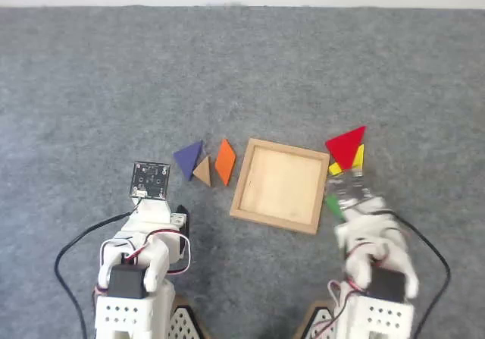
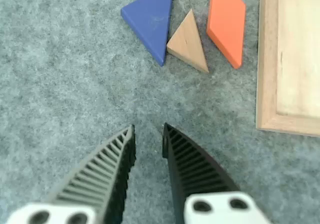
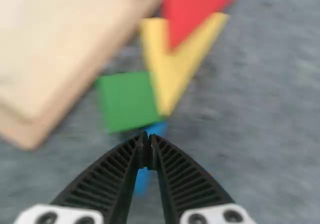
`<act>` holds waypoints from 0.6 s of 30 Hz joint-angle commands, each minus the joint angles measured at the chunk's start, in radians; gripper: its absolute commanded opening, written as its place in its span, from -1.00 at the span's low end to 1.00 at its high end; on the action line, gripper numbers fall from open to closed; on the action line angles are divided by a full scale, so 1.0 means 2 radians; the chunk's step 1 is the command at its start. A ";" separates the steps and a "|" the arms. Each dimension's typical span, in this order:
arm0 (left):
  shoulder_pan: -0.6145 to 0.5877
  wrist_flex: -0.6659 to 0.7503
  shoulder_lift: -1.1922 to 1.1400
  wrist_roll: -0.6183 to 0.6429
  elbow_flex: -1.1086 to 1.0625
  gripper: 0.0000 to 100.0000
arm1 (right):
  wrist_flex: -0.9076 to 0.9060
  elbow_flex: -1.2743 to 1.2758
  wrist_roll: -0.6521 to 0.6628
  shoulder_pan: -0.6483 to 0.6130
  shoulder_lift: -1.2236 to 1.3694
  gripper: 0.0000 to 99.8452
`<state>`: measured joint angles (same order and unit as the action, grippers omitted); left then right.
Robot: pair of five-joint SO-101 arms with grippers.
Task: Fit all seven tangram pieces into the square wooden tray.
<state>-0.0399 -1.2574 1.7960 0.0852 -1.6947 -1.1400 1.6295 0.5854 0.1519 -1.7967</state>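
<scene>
The square wooden tray [image 1: 244, 180] lies empty at the table's middle. Left of it sit a blue triangle [image 2: 150, 18], a tan triangle [image 2: 189, 43] and an orange parallelogram [image 2: 226, 21]. My left gripper [image 2: 148, 130] hovers over bare carpet short of them, slightly open and holding nothing. Right of the tray a red triangle [image 3: 192, 6] overlaps a yellow triangle [image 3: 172, 68], with a green square [image 3: 127, 101] beside them. My right gripper [image 3: 147, 138] is shut just before the green square, above a light blue piece [image 3: 142, 181] that its fingers mostly hide.
Grey carpet [image 1: 242, 73] covers the whole table, with wide free room beyond the tray. The tray's rim [image 2: 265, 83] runs close beside the orange parallelogram. Both arm bases stand at the near edge, with cables trailing beside them.
</scene>
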 commanded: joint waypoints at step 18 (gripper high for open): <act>0.002 -0.003 0.010 -0.002 0.007 -0.81 | -0.016 -0.634 -0.220 -0.123 0.714 -0.84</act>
<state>-0.0399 -1.2574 1.7960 0.0852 -1.6947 -1.1646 0.6613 0.2355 -0.0690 -0.7871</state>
